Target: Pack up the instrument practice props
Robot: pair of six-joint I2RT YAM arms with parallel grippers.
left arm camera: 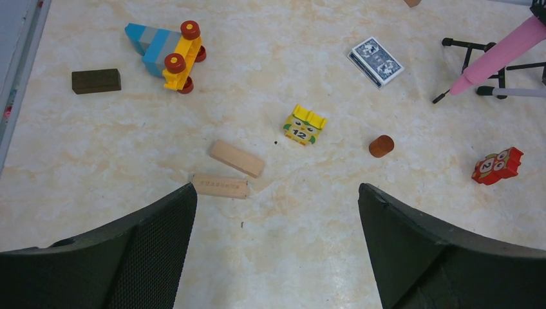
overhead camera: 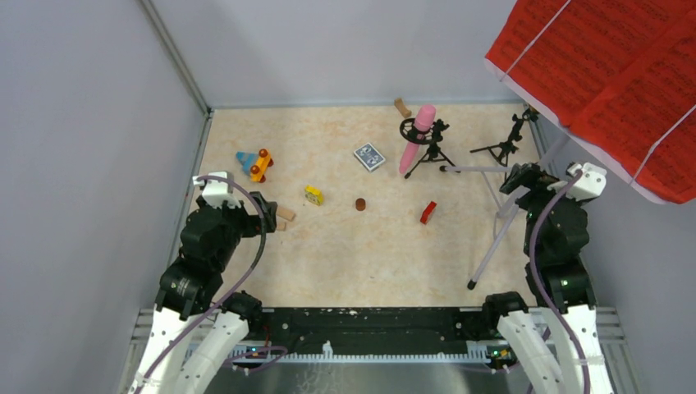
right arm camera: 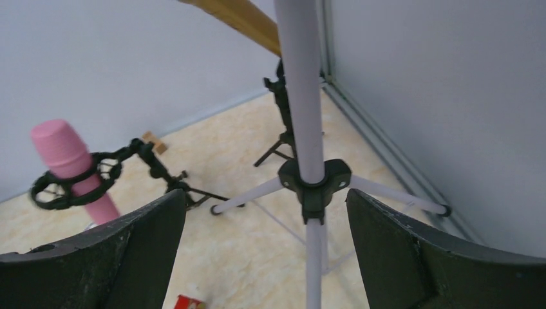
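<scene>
- Left fingers [left arm camera: 154, 248] stand spread as wide as they go, holding nothing, above the table [overhead camera: 377, 263] near its left wall [overhead camera: 90, 164].
- Just ahead of them lie two wooden blocks [left arm camera: 230, 168]; beyond are a yellow owl block [left arm camera: 304, 125], a brown cylinder [left arm camera: 381, 145] and a red owl block [left arm camera: 496, 166], each well apart from the others.
- Right fingers [right arm camera: 418, 257] are likewise fully apart and grip nothing. The silver tripod pole [right arm camera: 299, 96] rises between them, touching neither.
- One leg of that stand reaches the rail at the foot of the right wall [right arm camera: 451, 96]; another foot [overhead camera: 472, 285] rests near the table's front edge.
- Red sheet-music pages [overhead camera: 607, 74] sit atop the stand and overhang the table's right back corner.
- The pink microphone [overhead camera: 414, 139] leans in a black mic tripod [overhead camera: 433, 156] near the back wall; a second black tripod [overhead camera: 505, 148] stands just beside the pole.
- A gold microphone [right arm camera: 232, 16], only partly in view, slants behind the pole.
- A blue card deck [overhead camera: 369, 156] and a toy car [overhead camera: 254, 164] lie toward the back and at the back left, with the wooden blocks, yellow owl block and brown cylinder between them and the front edge.
</scene>
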